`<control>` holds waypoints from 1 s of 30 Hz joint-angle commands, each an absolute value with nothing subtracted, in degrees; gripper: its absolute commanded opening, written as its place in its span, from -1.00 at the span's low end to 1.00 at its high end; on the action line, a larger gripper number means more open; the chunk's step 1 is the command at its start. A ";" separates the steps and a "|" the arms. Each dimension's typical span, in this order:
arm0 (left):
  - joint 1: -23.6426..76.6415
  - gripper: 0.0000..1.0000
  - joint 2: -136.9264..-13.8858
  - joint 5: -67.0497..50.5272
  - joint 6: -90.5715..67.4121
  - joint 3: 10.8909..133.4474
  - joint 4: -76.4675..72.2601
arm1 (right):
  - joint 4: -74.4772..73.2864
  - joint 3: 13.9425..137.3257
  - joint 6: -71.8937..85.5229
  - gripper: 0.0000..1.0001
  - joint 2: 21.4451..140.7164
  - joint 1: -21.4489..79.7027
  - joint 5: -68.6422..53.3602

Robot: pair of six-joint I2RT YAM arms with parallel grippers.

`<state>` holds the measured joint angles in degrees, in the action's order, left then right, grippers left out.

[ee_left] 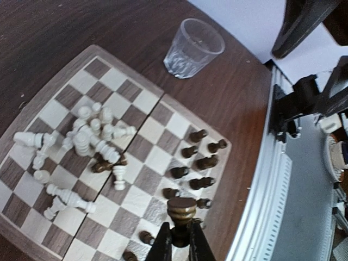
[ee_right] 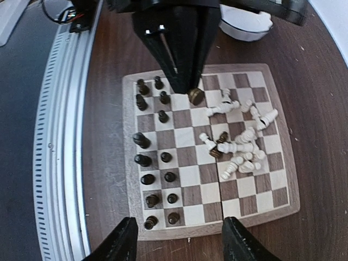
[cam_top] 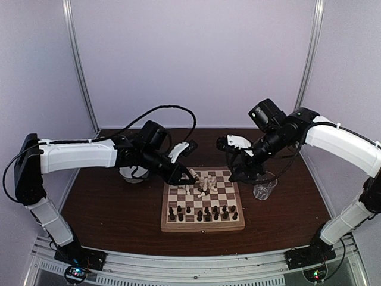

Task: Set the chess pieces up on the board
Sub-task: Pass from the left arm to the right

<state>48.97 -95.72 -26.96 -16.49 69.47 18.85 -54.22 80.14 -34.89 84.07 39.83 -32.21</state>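
Note:
The board [cam_top: 233,224] lies at the table's centre. Dark chess pieces [cam_top: 202,213] stand in two rows along its near side. Cream pieces [cam_top: 203,184] lie in a heap on its far half, with one dark one among them [ee_right: 218,145]. My left gripper [cam_top: 189,176] hovers over the board's far left part, shut on a dark piece [ee_left: 181,209] held above the squares; the right wrist view shows this piece too [ee_right: 196,96]. My right gripper [ee_right: 179,244] is open and empty above the board's right edge. The heap [ee_left: 89,136] and the standing dark pieces [ee_right: 155,157] show in both wrist views.
A clear glass [cam_top: 264,189] stands on the table right of the board, under the right arm; it also shows in the left wrist view [ee_left: 193,48]. A white bowl [cam_top: 132,173] sits left of the board behind the left arm. The table's metal rail [cam_top: 190,262] runs along the near edge.

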 commanded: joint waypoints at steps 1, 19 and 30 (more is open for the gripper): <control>48.96 -0.86 -93.45 -41.66 -21.44 74.06 14.85 | -58.71 83.93 -46.80 0.14 84.00 39.84 -44.32; 48.97 -0.86 -94.69 -53.58 -29.37 80.03 15.25 | -60.57 95.97 -52.78 0.01 90.62 50.23 -26.75; 49.43 -0.88 -95.34 -55.42 -31.28 78.69 12.74 | -59.10 96.83 -51.53 -0.10 91.70 52.73 -22.46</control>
